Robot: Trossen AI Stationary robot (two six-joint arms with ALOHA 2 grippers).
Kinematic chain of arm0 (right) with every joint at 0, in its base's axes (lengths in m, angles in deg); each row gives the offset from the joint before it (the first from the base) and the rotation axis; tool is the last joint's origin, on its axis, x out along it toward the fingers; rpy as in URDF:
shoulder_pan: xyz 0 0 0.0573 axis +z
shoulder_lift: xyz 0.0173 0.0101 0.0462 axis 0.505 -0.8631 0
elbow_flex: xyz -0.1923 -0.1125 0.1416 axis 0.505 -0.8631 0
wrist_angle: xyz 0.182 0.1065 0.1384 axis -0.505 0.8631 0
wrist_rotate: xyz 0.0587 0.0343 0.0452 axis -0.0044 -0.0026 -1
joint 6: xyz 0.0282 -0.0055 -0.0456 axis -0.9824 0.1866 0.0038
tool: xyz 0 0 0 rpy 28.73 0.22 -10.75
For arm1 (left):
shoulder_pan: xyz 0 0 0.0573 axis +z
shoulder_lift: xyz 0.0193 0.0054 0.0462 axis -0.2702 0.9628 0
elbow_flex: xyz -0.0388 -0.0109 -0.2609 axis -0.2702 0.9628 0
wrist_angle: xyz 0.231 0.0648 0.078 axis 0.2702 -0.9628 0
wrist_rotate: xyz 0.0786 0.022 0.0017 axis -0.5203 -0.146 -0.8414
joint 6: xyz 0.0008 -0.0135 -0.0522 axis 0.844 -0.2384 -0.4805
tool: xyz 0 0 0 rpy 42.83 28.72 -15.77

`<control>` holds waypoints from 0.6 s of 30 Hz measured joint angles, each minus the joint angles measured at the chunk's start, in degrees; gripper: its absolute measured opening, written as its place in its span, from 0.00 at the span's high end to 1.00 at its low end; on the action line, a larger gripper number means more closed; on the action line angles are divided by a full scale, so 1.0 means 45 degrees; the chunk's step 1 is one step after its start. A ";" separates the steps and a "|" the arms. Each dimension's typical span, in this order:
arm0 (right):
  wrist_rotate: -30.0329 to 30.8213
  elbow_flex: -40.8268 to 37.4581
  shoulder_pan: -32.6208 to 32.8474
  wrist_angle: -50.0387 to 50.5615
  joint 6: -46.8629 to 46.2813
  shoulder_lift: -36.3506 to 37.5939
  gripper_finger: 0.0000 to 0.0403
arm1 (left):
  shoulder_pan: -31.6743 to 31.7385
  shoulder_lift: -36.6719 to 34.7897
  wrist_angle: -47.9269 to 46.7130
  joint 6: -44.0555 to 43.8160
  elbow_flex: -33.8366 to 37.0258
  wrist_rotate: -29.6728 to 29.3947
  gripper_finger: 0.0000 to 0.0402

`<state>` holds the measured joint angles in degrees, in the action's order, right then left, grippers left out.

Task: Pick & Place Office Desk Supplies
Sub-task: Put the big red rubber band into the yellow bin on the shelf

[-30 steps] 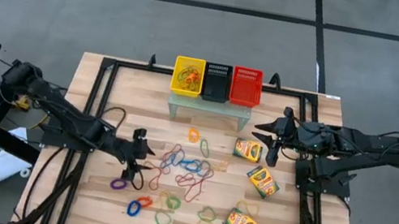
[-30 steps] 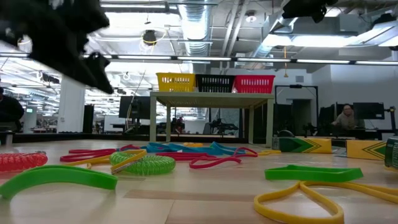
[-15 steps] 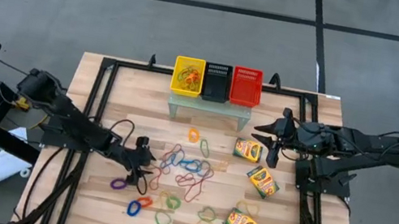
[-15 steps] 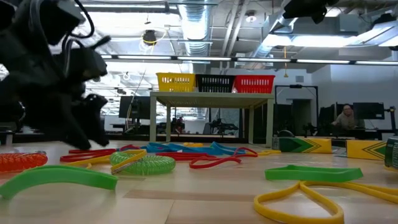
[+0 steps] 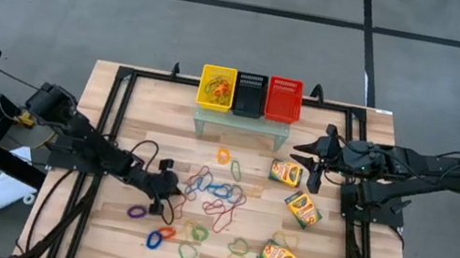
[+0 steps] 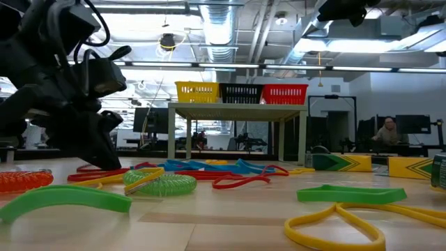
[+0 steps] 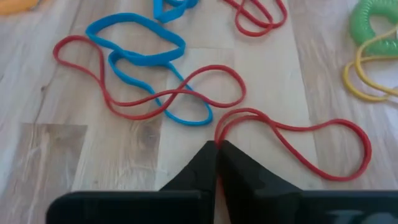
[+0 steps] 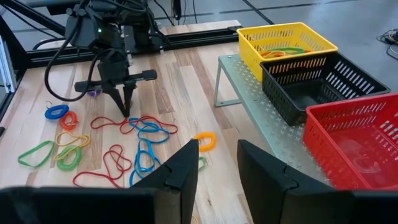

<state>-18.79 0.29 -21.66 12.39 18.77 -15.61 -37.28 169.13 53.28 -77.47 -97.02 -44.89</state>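
Observation:
Many coloured rubber bands [image 5: 208, 196] lie loose at the table's middle. Three yellow-and-green crayon boxes [image 5: 302, 208] lie flat to their right. My left gripper [image 5: 168, 201] is down at the left edge of the band pile, its fingertips [image 7: 216, 152] shut on a thin red band [image 7: 292, 134]; it also shows in the right wrist view [image 8: 126, 112]. My right gripper [image 8: 217, 165] hangs open and empty above the table's right part, over the farthest crayon box [image 5: 285, 172]. My left gripper pinches the near bend [image 7: 219, 138] of the long red band loop between its two fingertips. The fingers slant down from the table's left side. The rest of the loop [image 7: 348, 155] lies slack and flat on the wood.
Yellow [image 5: 216, 87], black [image 5: 249, 94] and red [image 5: 284, 99] mesh baskets stand in a row on a low grey stand [image 5: 242, 124] at the table's far side; the yellow one holds bands. Blue bands [image 7: 146, 50] overlap another red band close beyond my left fingertips.
My left gripper has come down to the table at the left edge of the band pile and shut its fingers on the red band. The band still lies on the wood. My right arm has kept still.

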 joint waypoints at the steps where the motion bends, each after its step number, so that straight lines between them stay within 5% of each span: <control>1: -0.0002 0.0000 0.0000 0.0000 -0.0005 -0.0001 0.73 | 0.0074 -0.0001 0.0002 -0.0068 0.0001 0.0031 0.98; 11: 0.0002 0.0000 0.0000 0.0042 0.0000 0.0002 0.73 | 0.0330 -0.2357 -0.0424 -0.0200 -0.0426 -0.0449 1.00; 18: 0.0002 0.0000 0.0000 0.0092 -0.0053 -0.0001 0.73 | 0.1677 -0.4661 -0.0269 0.1986 -0.1278 -0.0991 1.00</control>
<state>-18.78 0.29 -21.66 12.80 18.53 -15.62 -29.74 148.15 52.07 -68.54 -102.77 -49.35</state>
